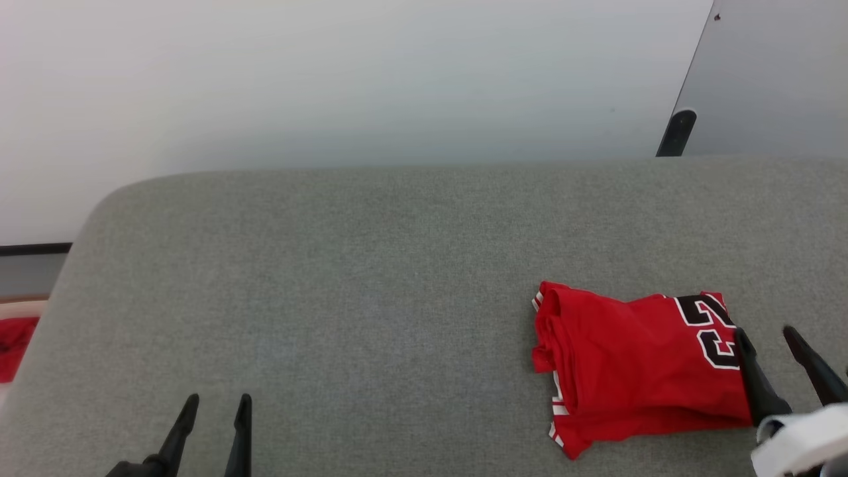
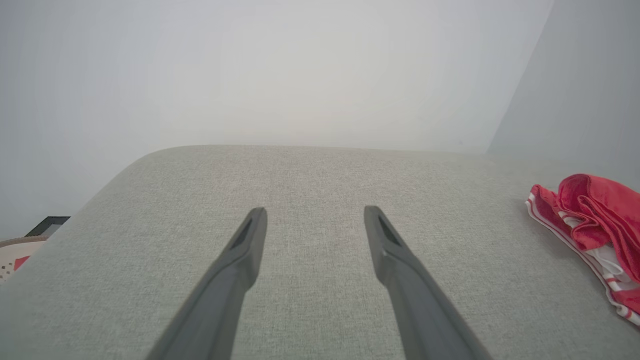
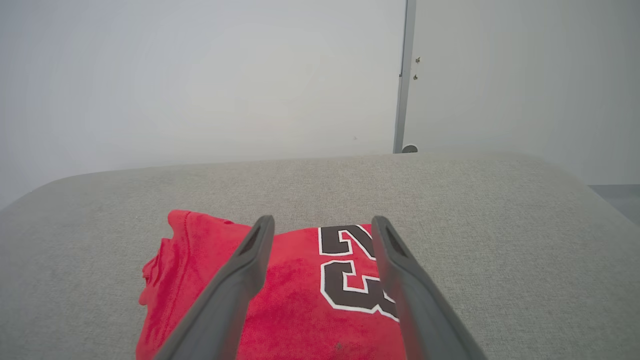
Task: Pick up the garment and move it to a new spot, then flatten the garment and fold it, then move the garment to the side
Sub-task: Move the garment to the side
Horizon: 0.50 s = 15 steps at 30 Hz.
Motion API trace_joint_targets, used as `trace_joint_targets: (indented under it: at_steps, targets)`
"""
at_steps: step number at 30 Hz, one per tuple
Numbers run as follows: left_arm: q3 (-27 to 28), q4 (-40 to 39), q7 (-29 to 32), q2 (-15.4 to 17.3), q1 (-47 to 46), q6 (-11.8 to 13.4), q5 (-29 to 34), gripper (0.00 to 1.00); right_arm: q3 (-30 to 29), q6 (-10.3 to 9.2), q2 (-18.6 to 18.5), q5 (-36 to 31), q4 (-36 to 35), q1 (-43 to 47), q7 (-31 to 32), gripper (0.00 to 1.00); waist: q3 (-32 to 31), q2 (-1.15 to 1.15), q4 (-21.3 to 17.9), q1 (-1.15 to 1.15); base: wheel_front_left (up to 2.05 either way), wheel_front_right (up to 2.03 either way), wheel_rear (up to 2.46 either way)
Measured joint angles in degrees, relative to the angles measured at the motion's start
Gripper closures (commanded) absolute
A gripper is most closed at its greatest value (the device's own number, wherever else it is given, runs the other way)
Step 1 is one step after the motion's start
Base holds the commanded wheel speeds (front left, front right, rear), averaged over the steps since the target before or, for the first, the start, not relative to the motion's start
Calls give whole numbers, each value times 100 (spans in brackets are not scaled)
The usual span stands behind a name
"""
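The garment lies folded into a compact red bundle on the grey surface, right of centre, with black-and-white numerals on its right end and striped trim along its left edge. Its layered left edge is at the far right of the left wrist view. My right gripper is open at the bundle's right end, one finger over the numerals, nothing between the fingers; from the right wrist, the garment lies under the open fingers. My left gripper stands open over bare surface at the lower left, far from the garment.
A plain red cloth scrap lies beyond the surface's left edge. Behind the surface stands a pale wall with a dark post foot at the back right. Bare grey surface spreads left of and behind the garment.
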Motion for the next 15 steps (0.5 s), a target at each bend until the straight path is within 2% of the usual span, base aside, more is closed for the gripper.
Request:
trace_joint_targets:
  at_steps: [4,9,15]
  targets:
    - [-23,-13,0,11,-68,0,-34,0,201,0,-198,73,85,-376,313,0,92,0,-37,0,0,0,0]
    - [-62,-24,-1,56,-219,-8,-73,0,486,0,-658,112,358,-908,1088,0,286,0,-71,0,0,0,0]
    - [-177,26,-3,102,-480,-52,-80,0,486,0,-985,490,778,-1540,2598,0,580,0,-59,0,0,0,0]
